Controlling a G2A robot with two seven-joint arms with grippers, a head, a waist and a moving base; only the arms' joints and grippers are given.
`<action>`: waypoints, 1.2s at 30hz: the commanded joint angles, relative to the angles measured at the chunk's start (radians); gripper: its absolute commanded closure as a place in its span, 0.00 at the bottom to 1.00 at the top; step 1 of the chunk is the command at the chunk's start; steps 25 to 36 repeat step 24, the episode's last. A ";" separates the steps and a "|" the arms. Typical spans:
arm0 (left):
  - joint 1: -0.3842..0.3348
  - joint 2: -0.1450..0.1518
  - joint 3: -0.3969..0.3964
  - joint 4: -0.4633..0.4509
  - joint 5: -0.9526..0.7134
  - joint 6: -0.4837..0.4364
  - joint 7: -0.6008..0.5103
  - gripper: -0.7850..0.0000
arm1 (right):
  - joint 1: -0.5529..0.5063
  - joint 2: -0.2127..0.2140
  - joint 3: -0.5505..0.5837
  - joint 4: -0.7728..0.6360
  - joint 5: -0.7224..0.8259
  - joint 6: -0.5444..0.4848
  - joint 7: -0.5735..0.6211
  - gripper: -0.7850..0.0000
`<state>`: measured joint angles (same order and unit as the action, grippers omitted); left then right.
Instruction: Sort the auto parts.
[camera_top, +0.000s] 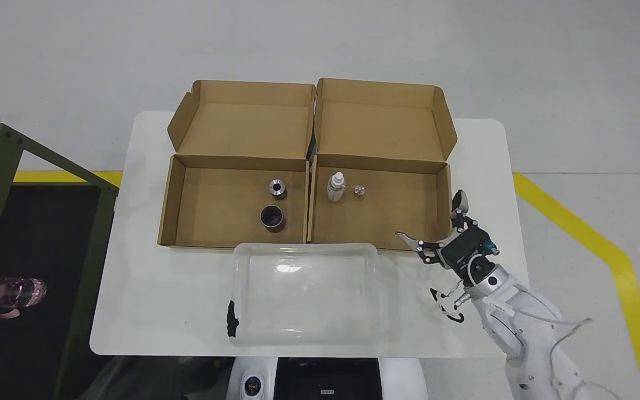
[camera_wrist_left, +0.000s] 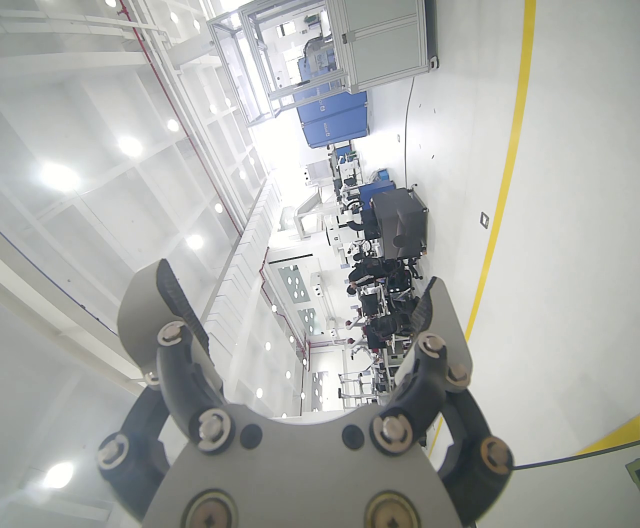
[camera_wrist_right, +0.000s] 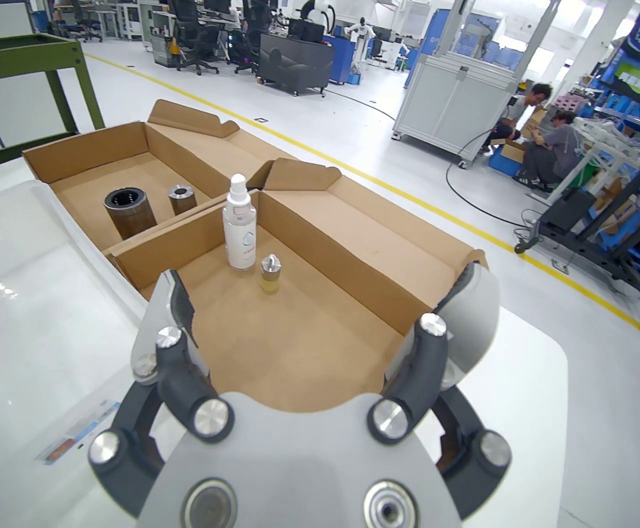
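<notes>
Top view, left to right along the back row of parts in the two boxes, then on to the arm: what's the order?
small metal cylinder → spray bottle → small metal fitting → right gripper

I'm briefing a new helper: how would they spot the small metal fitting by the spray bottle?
On the white table, find the open cardboard box nearer the right gripper. Inside stand a tall clear spray bottle and, beside it, the fitting: far shorter, silver pointed top on a yellowish base.
</notes>
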<state>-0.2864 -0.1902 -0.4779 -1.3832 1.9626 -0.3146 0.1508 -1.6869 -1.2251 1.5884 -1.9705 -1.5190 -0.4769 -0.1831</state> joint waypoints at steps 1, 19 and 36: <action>0.000 0.000 0.000 0.000 0.000 0.000 0.000 0.00 | -0.025 0.002 0.021 -0.014 -0.005 0.006 -0.008 0.00; 0.000 0.000 0.000 0.000 0.000 0.000 0.000 0.00 | -0.086 0.008 0.088 -0.041 -0.003 0.044 -0.013 0.00; 0.000 0.000 0.000 0.000 0.000 0.000 0.000 0.00 | -0.086 0.008 0.088 -0.041 -0.003 0.044 -0.013 0.00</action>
